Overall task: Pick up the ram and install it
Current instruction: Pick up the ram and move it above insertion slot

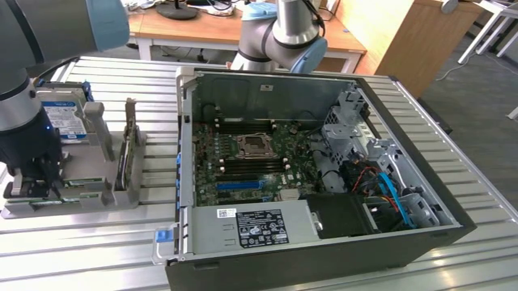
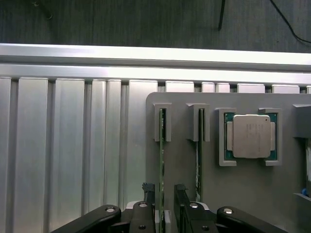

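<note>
Here, the gripper (image 2: 164, 193) is hanging low over the grey fixture plate (image 2: 179, 155) with its jaws standing only slightly open. It is straddling the ram (image 2: 161, 155), which is sitting edge-up in its slot directly between the two fingers (image 2: 181, 194), with a gap showing on either side. A second memory stick (image 2: 199, 150) is standing just outside one finger, and a CPU (image 2: 250, 137) is lying further out on that same side. The open computer case (image 1: 267, 91) is sitting well apart from the gripper on the slotted aluminium table (image 1: 97, 260).
</note>
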Robot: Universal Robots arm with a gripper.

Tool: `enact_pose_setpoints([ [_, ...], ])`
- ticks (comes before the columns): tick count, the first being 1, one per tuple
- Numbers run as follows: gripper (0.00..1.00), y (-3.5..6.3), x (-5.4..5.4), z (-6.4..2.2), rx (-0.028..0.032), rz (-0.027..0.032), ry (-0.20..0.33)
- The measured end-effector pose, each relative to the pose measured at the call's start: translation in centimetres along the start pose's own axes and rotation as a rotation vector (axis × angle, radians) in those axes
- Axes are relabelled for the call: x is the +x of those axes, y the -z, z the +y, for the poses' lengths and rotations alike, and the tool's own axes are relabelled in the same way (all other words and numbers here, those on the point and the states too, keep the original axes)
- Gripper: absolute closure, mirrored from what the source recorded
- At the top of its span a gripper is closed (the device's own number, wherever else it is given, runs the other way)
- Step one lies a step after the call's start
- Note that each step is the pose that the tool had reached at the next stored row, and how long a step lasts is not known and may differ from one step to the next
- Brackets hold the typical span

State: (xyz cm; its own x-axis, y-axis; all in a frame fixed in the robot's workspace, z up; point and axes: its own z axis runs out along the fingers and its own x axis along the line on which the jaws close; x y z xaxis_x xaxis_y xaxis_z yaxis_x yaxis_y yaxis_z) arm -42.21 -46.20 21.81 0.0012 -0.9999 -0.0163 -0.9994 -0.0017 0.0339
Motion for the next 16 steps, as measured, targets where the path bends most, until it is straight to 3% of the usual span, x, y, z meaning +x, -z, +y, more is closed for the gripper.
enact_pose_setpoints([
  [9, 0.70, -1.09, 0.02, -0.04, 0.0000, 0.0001, 0.000],
  [16, 0.70, -1.12, 0.03, -0.15, 0.0001, 0.0000, 0.000],
])
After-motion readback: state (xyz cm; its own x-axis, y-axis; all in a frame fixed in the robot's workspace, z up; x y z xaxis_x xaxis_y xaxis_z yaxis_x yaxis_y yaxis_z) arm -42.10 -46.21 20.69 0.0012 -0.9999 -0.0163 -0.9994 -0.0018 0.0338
